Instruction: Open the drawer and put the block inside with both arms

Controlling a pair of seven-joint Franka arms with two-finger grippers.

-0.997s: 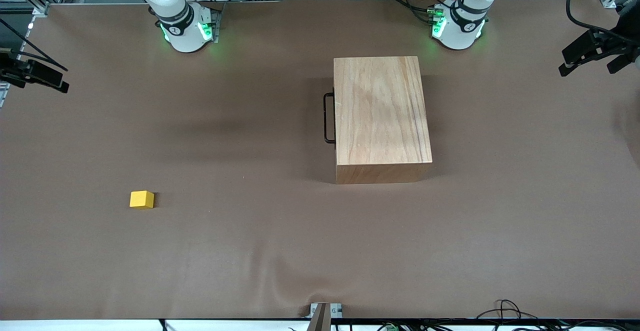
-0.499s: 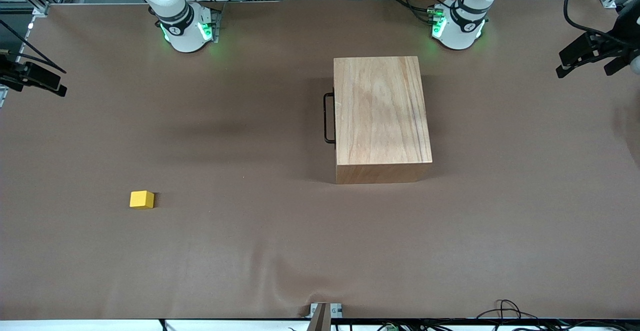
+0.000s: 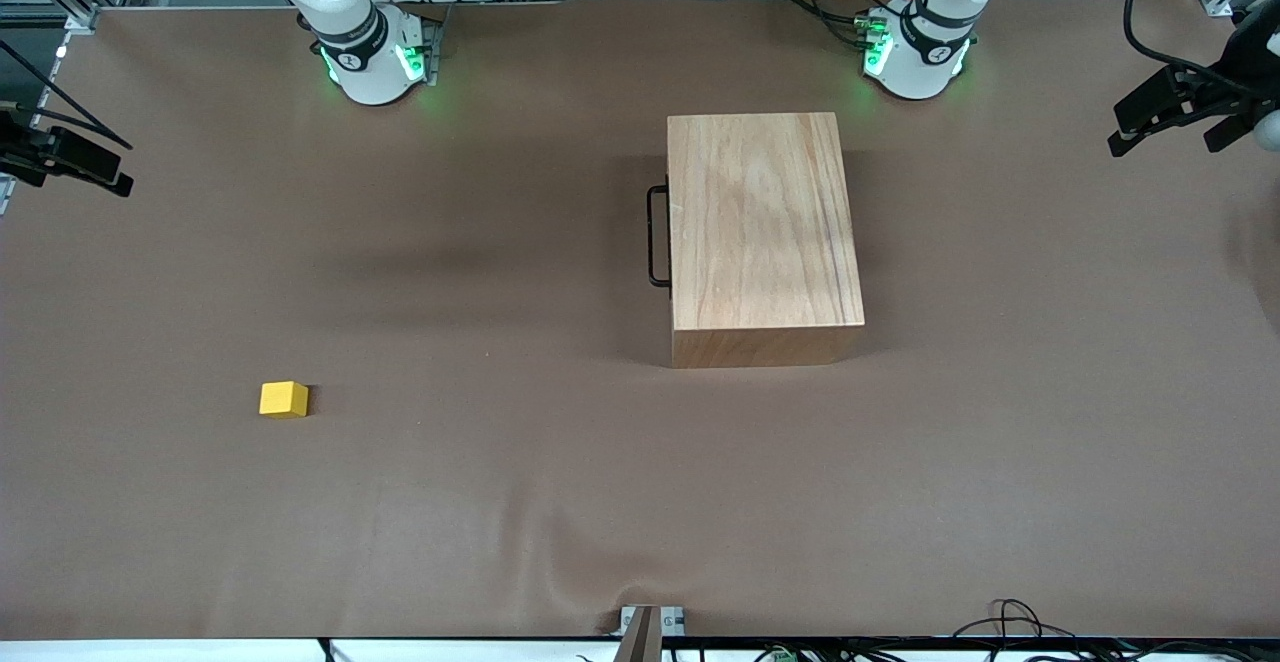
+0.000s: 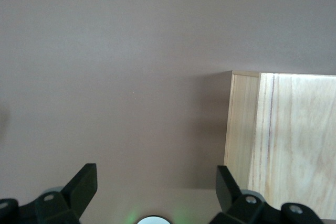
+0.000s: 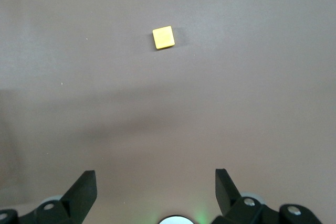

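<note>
Block (image 3: 284, 399) sits alone on the worktop (image 3: 480, 502) toward the right arm's end, nearer the front camera than the wooden box (image 3: 762, 232). Right tool (image 3: 70, 157), released and empty, hangs over that end, so that arm looks better placed for it. The drawer is shut, its handle (image 3: 657, 236) facing the block's end. Left tool (image 3: 1175, 112), also spread wide, hovers over its own end.
</note>
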